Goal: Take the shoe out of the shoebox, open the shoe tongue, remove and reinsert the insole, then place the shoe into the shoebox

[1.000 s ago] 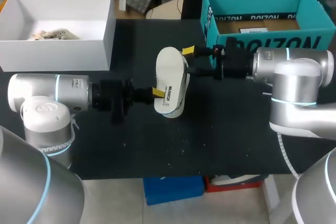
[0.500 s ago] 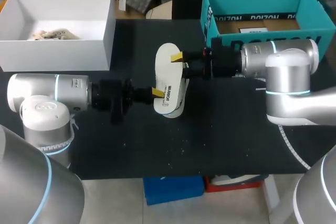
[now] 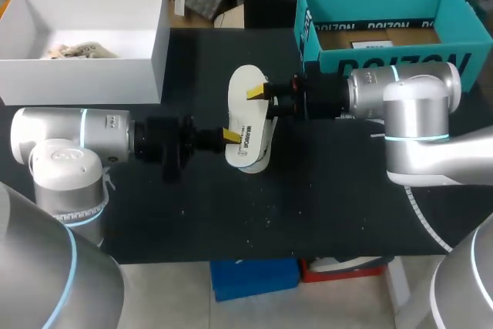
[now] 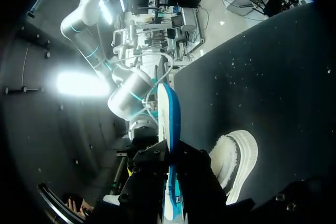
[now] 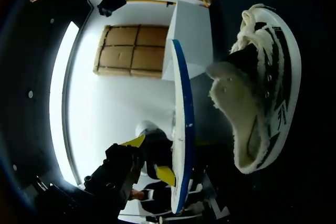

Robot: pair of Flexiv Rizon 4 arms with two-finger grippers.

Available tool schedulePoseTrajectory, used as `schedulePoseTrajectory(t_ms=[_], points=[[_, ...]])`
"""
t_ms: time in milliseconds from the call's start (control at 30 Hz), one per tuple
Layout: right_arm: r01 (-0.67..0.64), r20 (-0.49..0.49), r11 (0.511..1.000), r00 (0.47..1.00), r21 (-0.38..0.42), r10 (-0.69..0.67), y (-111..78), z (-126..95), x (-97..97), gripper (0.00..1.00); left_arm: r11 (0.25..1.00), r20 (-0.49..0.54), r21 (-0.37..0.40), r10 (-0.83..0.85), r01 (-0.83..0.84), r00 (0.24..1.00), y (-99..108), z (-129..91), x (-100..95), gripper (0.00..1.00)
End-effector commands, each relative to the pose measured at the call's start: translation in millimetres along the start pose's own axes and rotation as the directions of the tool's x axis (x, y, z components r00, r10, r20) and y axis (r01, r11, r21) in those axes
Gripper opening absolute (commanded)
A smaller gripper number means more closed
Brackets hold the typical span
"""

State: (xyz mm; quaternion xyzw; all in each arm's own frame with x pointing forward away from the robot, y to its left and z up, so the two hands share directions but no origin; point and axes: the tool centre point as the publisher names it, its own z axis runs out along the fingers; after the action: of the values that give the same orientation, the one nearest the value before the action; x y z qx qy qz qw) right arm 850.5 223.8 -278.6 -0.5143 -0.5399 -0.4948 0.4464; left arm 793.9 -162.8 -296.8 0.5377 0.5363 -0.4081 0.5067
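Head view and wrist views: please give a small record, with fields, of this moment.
insole: out of the shoe, held in the air above it
shoe: on the black table, under the insole
left gripper: shut on one end of the insole
right gripper: at the insole's other end, grip unclear
teal box: open, back right
white box: open, back left

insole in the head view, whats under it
The shoe lies under the insole; only its near end and part of its right side peek out past it. Most of the rest is covered in that view.
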Motion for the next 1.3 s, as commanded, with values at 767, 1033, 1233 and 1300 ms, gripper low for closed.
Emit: schedulePoseTrajectory(t_ms=[767,1033,1233,1300], points=[[-0.034,-0.01,0.999,0.999,-0.011,0.034,-4.1,8,-17.9,0.0,1.0,-0.001,-0.006,0.003,-0.003,1.0,-1,1,0.3,0.0],[-0.034,-0.01,0.999,0.999,-0.011,0.034,-4.1,8,-17.9,0.0,0.997,-0.033,-0.073,0.011,-0.014,0.999,-1,-17,1.0,1.0],[-0.034,-0.01,0.999,0.999,-0.011,0.034,-4.1,8,-17.9,0.0,0.989,-0.212,-0.13,0.04,-0.068,0.977,-1,-47,-3.1,1.0],[-0.034,-0.01,0.999,0.999,-0.011,0.034,-4.1,8,-17.9,0.0,0.985,-0.338,-0.126,0.067,-0.116,0.939,-1,-51,-9.6,1.0]])
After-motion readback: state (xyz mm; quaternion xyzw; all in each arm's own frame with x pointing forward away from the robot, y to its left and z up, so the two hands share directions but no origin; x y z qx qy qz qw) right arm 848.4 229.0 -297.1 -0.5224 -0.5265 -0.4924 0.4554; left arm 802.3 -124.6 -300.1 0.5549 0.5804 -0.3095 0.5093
